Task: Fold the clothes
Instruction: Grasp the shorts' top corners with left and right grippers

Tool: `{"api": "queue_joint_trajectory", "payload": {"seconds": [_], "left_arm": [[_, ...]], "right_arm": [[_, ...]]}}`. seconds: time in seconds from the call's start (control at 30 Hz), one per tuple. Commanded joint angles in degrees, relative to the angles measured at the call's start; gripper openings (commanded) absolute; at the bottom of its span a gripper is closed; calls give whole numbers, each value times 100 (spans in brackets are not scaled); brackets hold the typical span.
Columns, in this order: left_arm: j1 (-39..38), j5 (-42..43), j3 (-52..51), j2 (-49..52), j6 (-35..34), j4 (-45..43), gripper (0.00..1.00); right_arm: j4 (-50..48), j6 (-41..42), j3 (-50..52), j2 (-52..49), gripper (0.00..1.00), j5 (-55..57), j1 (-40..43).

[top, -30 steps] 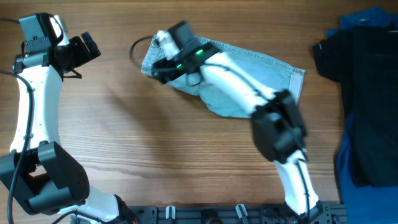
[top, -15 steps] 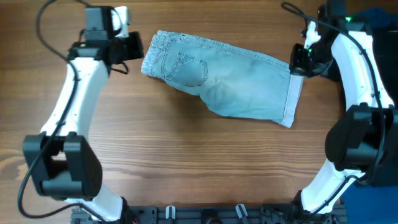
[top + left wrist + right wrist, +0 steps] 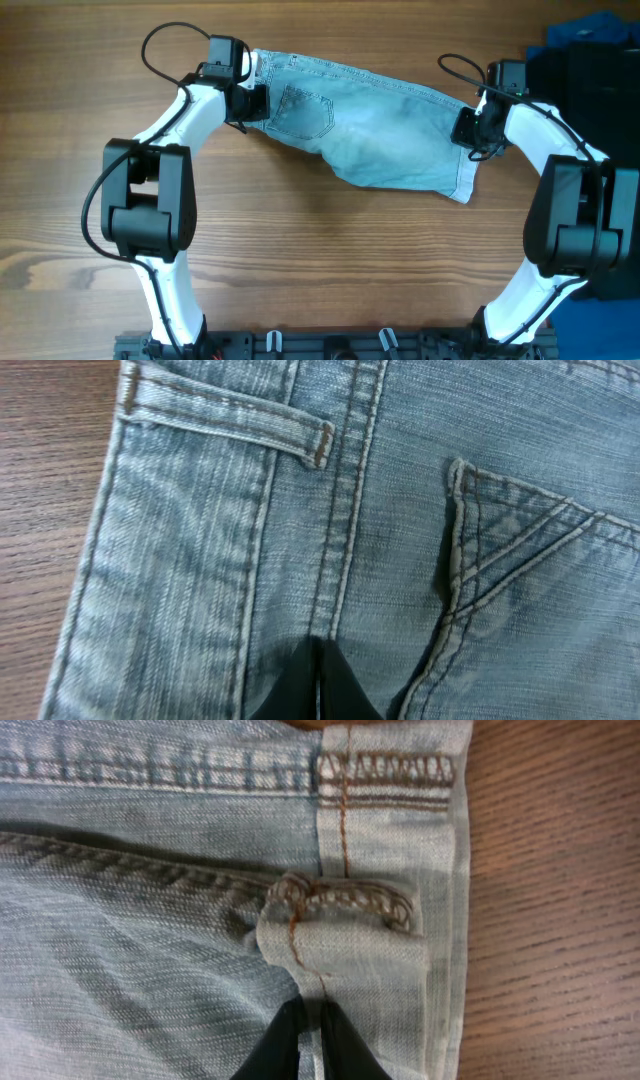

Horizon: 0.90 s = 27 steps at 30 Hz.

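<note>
Denim shorts lie spread on the table; the left gripper, clenched shut, presses their 9 o'clock waistband. The right gripper pinches the 3 o'clock hem.

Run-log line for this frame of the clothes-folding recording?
stage: grasp | denim shorts: lying flat | left fingers: shut on cloth by waistband | right fingers: shut on leg hem

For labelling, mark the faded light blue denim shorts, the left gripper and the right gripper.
faded light blue denim shorts point(image 3: 385, 140), overhead, mid fabric
left gripper point(image 3: 316, 685), left wrist, between fingertips
right gripper point(image 3: 312, 1042), right wrist, between fingertips
</note>
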State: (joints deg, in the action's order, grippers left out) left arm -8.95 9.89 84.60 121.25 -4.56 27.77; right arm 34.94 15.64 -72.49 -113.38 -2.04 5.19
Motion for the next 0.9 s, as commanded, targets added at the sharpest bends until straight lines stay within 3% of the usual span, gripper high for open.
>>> {"api": "queue_joint_trajectory", "payload": {"seconds": [0.0, 0.4, 0.6, 0.73, 0.83, 0.87], "left_arm": [[13, -409, 48, 374, 136, 201, 4], [26, -527, 48, 372, -4, 1357, 4], [26, -413, 48, 354, -374, 1749, 4], [26, -140, 50, -42, -387, 1832, 4], [26, -164, 50, -601, -385, 1626, 4], [28, -164, 50, -820, -385, 1453, 4]], "right_arm": [[-466, 85, 326, -153, 5, 758, 4], [-1709, -66, 361, -164, 4, 984, 9], [-2695, -74, 361, -831, 4, 957, 13], [-3425, -566, 177, -962, 4, 730, 13], [-3174, -688, -310, -894, 13, 404, 13], [-2870, -686, -575, -789, 22, 337, 13]]}}
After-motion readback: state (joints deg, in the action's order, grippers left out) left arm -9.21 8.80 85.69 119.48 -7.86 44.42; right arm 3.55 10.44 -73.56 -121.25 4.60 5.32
